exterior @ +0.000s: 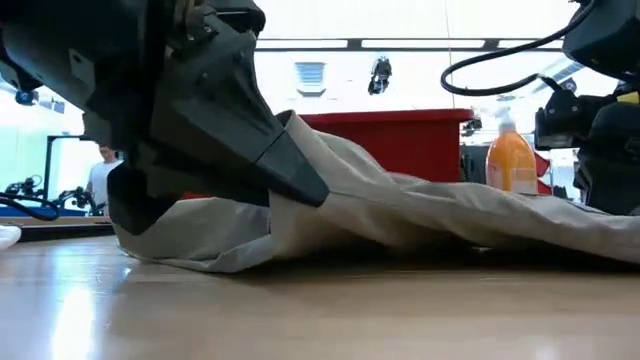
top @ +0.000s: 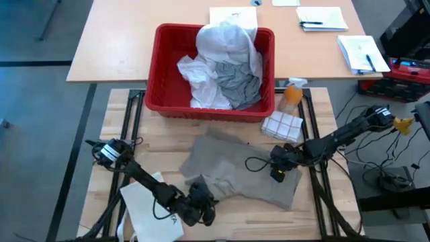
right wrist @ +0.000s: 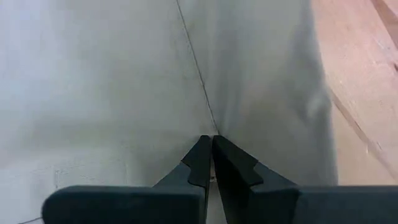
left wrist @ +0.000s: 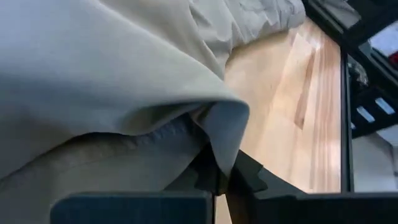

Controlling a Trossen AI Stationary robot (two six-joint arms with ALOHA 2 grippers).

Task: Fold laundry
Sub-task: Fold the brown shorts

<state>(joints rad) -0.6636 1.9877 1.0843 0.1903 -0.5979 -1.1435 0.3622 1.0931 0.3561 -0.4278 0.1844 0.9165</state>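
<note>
The khaki-tan piece (top: 238, 171) lies spread on the wooden table (top: 121, 121), in front of a red basket (top: 164, 74). A white shirt (top: 225, 40) and a grey T-shirt (top: 238, 81) are heaped in the basket. My left gripper (top: 201, 202) is at the khaki piece's near-left edge, shut on a fold of it. My right gripper (top: 279, 168) is over the piece's right part, fingers shut with their tips on the cloth. My left gripper pinches a fold of the khaki piece's near-left edge (left wrist: 227, 134) between its two fingers, more than one layer. It comes in low from the table's near-left side. The held fold (exterior: 295, 130) is raised off the table and the cloth slopes down from it to the right. My right gripper has its shut fingertips (right wrist: 202, 158) on the khaki piece's upper layer, where a crease (right wrist: 196, 68) runs up to them. It comes slanting down from the table's right side. The cloth around it lies flat on the table (exterior: 560, 225). Whether any cloth is between the tips I cannot tell.
A stiff white bag (top: 151, 208) lies at the near left beside my left arm. An orange spray bottle (top: 291, 95) and a checked white block (top: 282, 126) stand right of the basket. Papers and pens lie on the far table (top: 322, 17). Bare wood shows at the table's left.
</note>
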